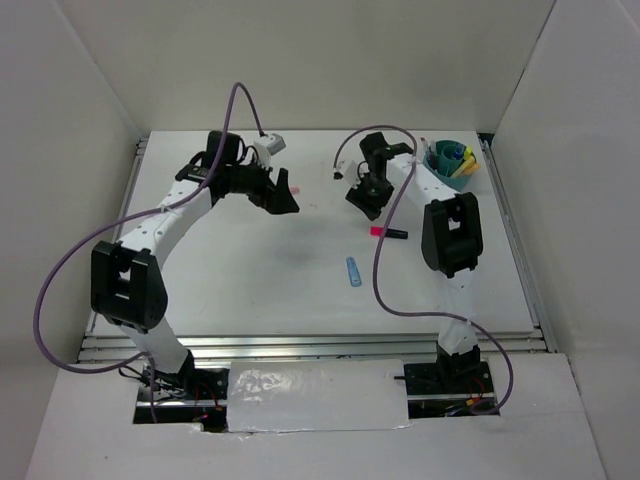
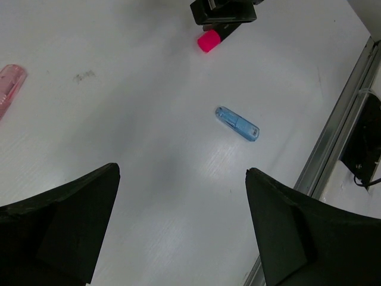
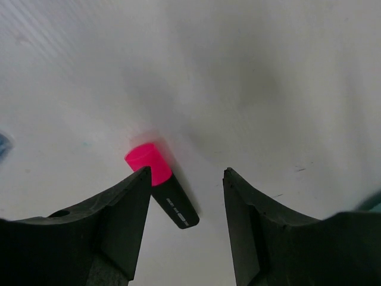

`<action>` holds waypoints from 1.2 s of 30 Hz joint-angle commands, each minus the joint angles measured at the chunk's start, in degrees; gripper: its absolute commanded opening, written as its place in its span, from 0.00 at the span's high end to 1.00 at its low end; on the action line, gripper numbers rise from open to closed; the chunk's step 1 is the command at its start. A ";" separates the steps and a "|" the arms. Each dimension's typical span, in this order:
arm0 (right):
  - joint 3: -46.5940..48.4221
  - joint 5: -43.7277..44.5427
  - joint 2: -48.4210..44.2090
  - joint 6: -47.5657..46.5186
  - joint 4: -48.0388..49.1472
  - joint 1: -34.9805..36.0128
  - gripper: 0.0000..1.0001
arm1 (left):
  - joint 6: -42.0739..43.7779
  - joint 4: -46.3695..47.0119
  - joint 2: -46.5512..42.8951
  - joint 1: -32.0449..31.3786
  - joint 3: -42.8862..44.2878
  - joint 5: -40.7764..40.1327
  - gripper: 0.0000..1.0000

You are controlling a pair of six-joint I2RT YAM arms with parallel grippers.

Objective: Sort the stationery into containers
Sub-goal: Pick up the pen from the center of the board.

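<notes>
My right fingers (image 3: 119, 232) stand part-way apart and hold nothing. Under the gap the pink-and-black highlighter (image 3: 164, 190) lies flat on the bench (image 3: 268, 71). It sits off-centre, close against the finger on the left of my wrist view, with clear bench between it and the other finger. Its long axis runs slantwise across the gap, pink cap away from me and black barrel toward my palm, so I judge a turn of the wrist and a small sideways shift are needed before closing. My right arm is plainly the nearer one. The teal cup (image 1: 452, 165) stands close behind it at the far right corner.

My left fingers (image 2: 59, 226) are spread wide and empty. The blue pen (image 2: 237, 124) lies ahead of them, well apart, and the pink pen (image 2: 9, 86) is cut off at the view's edge.

I cannot tell how high my right fingertips hang above the bench. The cup's dividers are too small to make out.
</notes>
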 commanded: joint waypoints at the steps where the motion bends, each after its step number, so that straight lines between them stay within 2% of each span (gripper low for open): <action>1: 4.71 4.93 0.55 -4.21 -6.14 0.58 0.41 | 4.81 -2.11 -3.38 1.66 -1.78 3.18 0.01; 3: 3.58 5.81 1.26 -5.18 -6.32 1.11 0.41 | 5.08 -2.29 -3.90 2.63 -3.19 4.06 0.01; 9: -0.30 7.40 1.43 -6.76 -6.05 3.14 0.30 | 4.56 -1.58 -3.12 4.21 -4.51 6.70 0.01; 10: -0.39 7.40 1.61 -6.76 -6.23 3.22 0.25 | 4.21 -1.58 -3.03 4.65 -4.60 6.96 0.01; 13: -0.47 7.05 1.53 -6.85 -6.84 3.84 0.23 | 3.50 -1.06 -2.33 5.18 -4.77 7.93 0.02; 29: -3.37 6.96 3.45 -10.63 -6.58 4.46 0.36 | 3.58 -0.26 -2.94 5.53 -6.09 9.51 0.01; 36: -3.90 7.40 4.69 -10.54 -6.41 5.07 0.38 | 4.38 -1.32 -2.41 5.45 -6.09 9.69 0.02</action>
